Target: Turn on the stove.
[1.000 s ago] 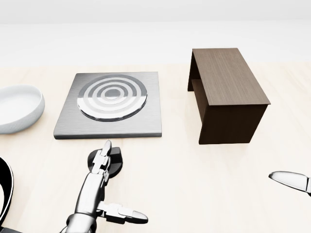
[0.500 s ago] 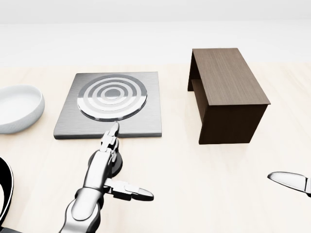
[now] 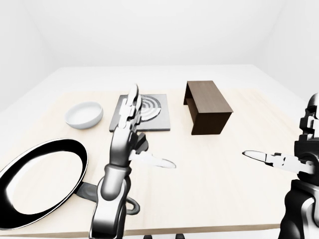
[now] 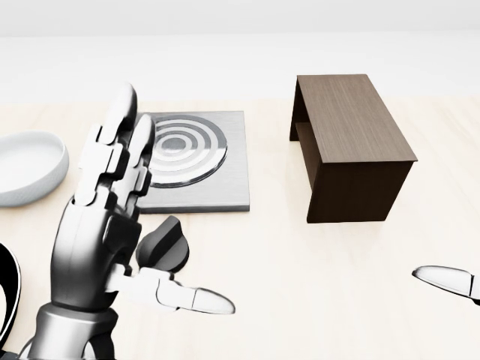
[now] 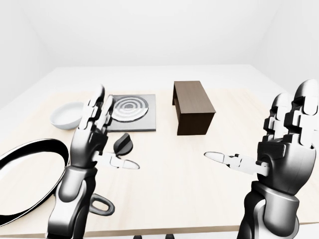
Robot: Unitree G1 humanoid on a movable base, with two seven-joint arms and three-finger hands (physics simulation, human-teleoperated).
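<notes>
The stove is a flat silver plate with a ringed burner, lying on the table at the head view's upper left. Its black knob sits on the table just below the plate. My left hand is open, fingers spread and pointing up, raised above the table to the left of the knob and not touching it. It hides the plate's left part. My right hand is open and empty, held up at the right of the right-eye view, far from the stove.
A white bowl sits left of the stove. A dark wooden stand stands to its right. A black frying pan lies at the table's lower left, its handle near my left arm.
My left hand has lifted off the knob and risen toward the camera, fingers still spread. The knob now shows uncovered. The right hand has not moved.
</notes>
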